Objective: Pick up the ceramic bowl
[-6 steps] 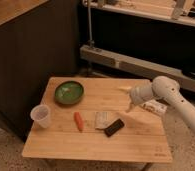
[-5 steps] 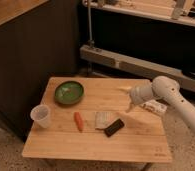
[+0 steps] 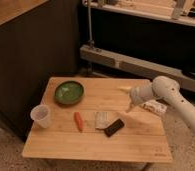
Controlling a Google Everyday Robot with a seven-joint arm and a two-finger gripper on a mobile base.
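The ceramic bowl (image 3: 68,92) is round, shallow and dark green with a paler green inside. It sits upright on the wooden table (image 3: 91,147), at the back left. My gripper (image 3: 127,98) is at the end of the white arm that comes in from the right. It hovers over the table's right half, well to the right of the bowl and apart from it. Nothing shows in the gripper.
A translucent plastic cup (image 3: 41,115) stands at the table's left edge, in front of the bowl. An orange carrot (image 3: 78,120), a pale packet (image 3: 102,119) and a dark bar (image 3: 114,127) lie mid-table. A white packet (image 3: 155,106) lies under the arm. A dark counter stands behind.
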